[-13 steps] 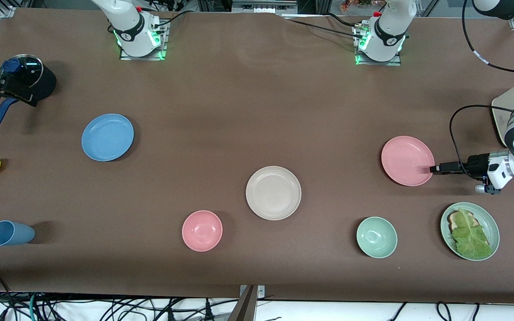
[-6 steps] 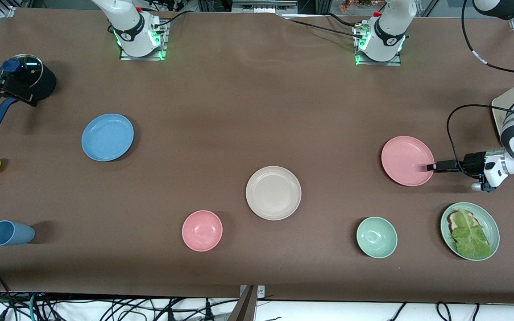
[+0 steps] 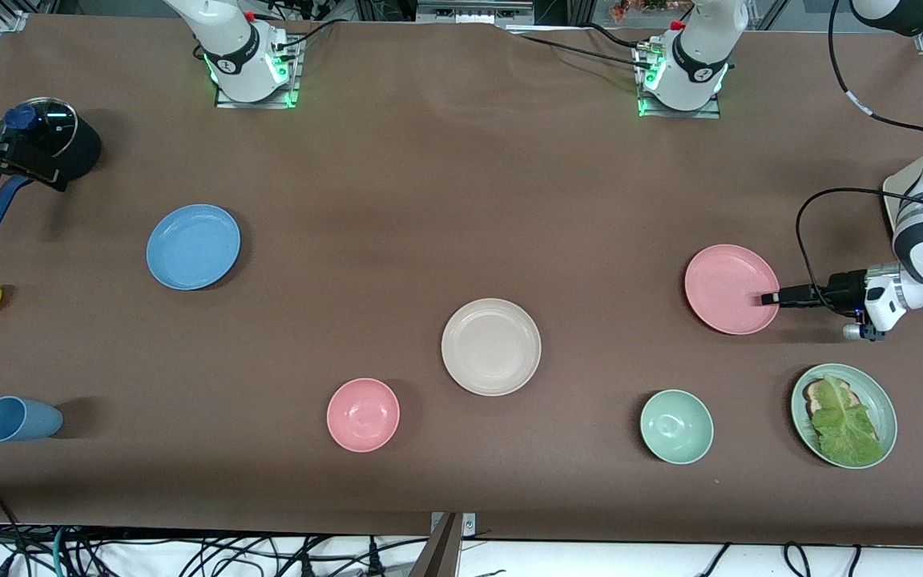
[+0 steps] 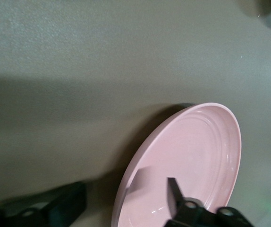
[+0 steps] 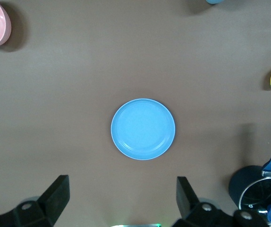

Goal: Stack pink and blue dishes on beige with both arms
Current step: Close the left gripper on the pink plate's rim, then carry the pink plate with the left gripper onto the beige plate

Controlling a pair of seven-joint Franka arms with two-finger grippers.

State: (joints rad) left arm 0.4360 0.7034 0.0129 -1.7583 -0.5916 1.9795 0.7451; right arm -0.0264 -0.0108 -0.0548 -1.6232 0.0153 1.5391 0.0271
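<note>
**Left jaws set across the pink plate rim; right jaws wide above the blue plate**

The left gripper [image 3: 767,299] is found low at the rim of the pink plate [image 3: 730,287], at the edge toward the left arm's end of the bench [image 3: 445,184]. In the left wrist view, one finger [image 4: 174,194] is seen over the inside of the pink plate [image 4: 192,161] and the other finger [image 4: 69,205] outside the rim, over the bench. The jaws are partly drawn in with the rim between them; a firm grip cannot be confirmed, and the plate lies flat on the bench.

The right gripper itself is seen at the far left of the front view. In the right wrist view, the right gripper [image 5: 121,198] is held high with the jaws spread wide and nothing between them. The blue plate [image 5: 143,129] lies on the bench well below the jaws.

The beige plate [image 3: 491,346] is located mid-bench, between the blue plate [image 3: 193,246] and the pink plate, apart from both and from both sets of jaws. Nothing is stacked on it.
</note>
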